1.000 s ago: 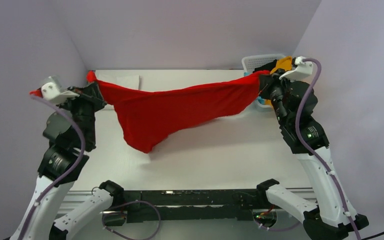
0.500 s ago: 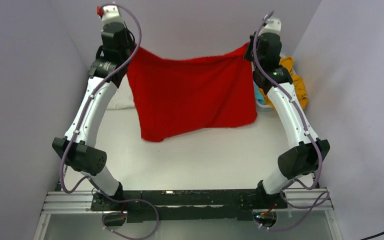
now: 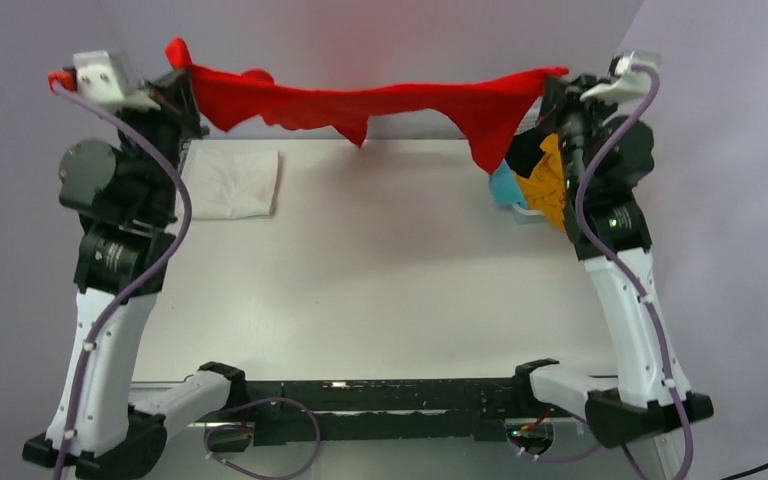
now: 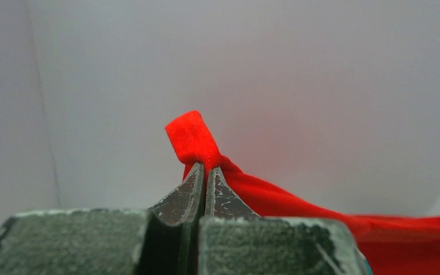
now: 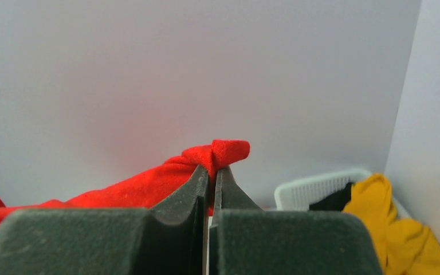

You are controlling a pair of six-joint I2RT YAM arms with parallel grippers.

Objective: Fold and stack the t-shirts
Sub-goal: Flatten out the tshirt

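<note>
Two ends of red t-shirt [image 3: 360, 105] clamped tight, one per L gripper [image 4: 205, 170] & R gripper [image 5: 211, 173], stretched above counter [image 3: 380, 260].

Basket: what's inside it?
Yellow shirt heaped at the basket rim, black cloth beside it, teal cloth visible in the top view. Anything deeper is covered by these and the right arm.

Even soft light; perhaps slight blur

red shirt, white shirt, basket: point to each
red shirt [image 3: 360, 103], top view, middle of the stretched cloth
white shirt [image 3: 232, 183], top view, centre of the cloth
basket [image 5: 319, 185], right wrist view, white rim
</note>
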